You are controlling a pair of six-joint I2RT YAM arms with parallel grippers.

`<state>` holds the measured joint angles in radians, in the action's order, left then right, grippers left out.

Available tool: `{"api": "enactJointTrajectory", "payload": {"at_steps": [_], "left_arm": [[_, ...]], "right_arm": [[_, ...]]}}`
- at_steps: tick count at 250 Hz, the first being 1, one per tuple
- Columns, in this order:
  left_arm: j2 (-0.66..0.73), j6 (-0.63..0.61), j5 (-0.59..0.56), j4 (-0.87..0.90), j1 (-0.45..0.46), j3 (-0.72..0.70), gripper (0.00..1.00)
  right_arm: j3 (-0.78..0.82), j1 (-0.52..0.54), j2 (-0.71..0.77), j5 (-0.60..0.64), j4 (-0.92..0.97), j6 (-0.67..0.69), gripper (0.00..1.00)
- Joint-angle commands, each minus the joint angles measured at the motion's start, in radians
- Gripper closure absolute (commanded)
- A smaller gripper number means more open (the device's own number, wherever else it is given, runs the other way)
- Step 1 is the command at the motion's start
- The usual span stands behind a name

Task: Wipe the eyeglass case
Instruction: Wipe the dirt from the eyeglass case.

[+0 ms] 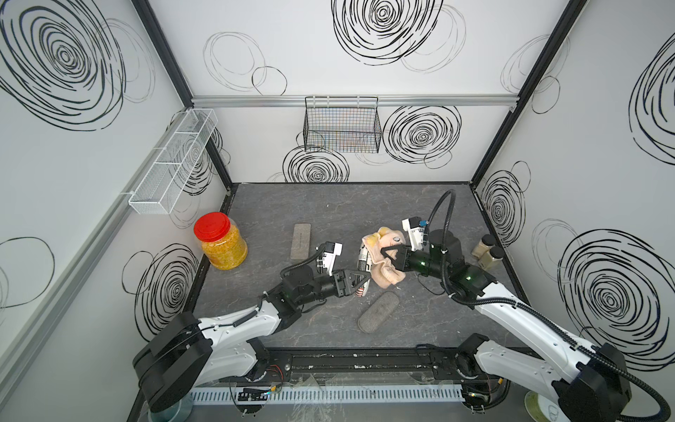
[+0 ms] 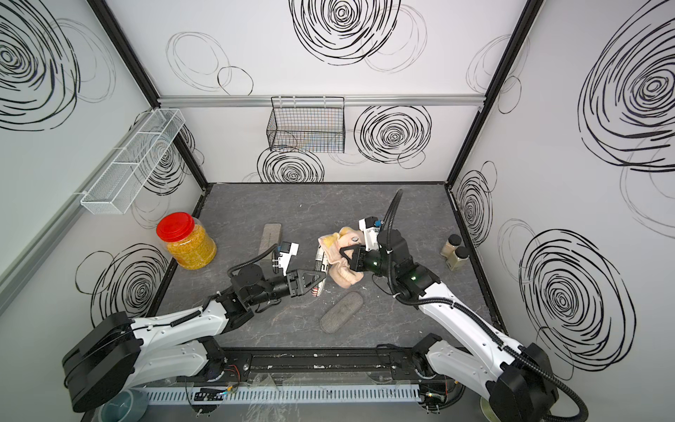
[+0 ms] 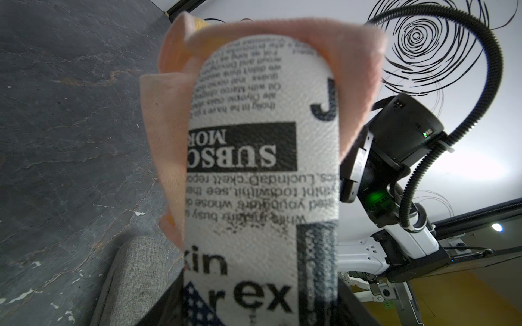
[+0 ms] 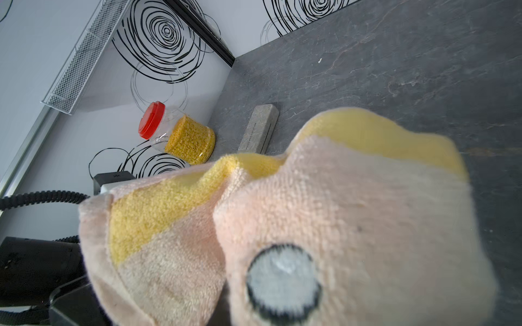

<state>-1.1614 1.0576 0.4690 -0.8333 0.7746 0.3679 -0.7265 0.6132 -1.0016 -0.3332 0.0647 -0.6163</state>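
The left gripper (image 1: 364,281) was clamped fairly wide on the near end of the case (image 1: 365,258). It held the case clear of the table (image 1: 292,204), slanting away from the arm. This grip probably served to leave the far end and both long sides free for wiping, with the case braced against the push of the other arm.

The right gripper (image 1: 383,258) was pinched shut on the cloth (image 1: 389,279), a bunched pink and yellow towel with a grey round patch. In the left wrist view the cloth (image 3: 166,135) wrapped over the far end of the case (image 3: 260,169) and down one side. That suggests a wiping stroke was under way along its length. The folds hid exactly where the jaws bit the cloth, so I could not tell how much slack hung loose.

The case hung over the middle of the table, between the two arms. It was a rounded, oblong thing covered in white textured material printed like newspaper, with black headline blocks, small type and a blue starred corner. A patch of print midway looked smudged or worn; it may have been dirt.

A grey oval case (image 1: 378,311) lay just below, and a flat grey case (image 1: 301,240) lay further back, both untouched. A red-lidded jar (image 1: 222,243) stood well apart.
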Motion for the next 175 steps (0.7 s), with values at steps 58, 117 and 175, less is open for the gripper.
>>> {"api": "enactJointTrajectory", "payload": {"at_steps": [58, 117, 175], "left_arm": [[0.020, -0.013, -0.006, -0.096, 0.012, -0.008, 0.46], [0.011, -0.013, 0.003, -0.101, 0.012, -0.007, 0.46], [0.035, -0.023, -0.003, -0.088, 0.017, -0.018, 0.46]], "right_arm": [[0.013, -0.007, 0.085, -0.113, -0.177, -0.038, 1.00], [0.011, -0.003, -0.009, -0.073, -0.071, -0.053, 1.00], [-0.008, -0.035, 0.043, 0.008, -0.018, -0.058, 1.00]]}}
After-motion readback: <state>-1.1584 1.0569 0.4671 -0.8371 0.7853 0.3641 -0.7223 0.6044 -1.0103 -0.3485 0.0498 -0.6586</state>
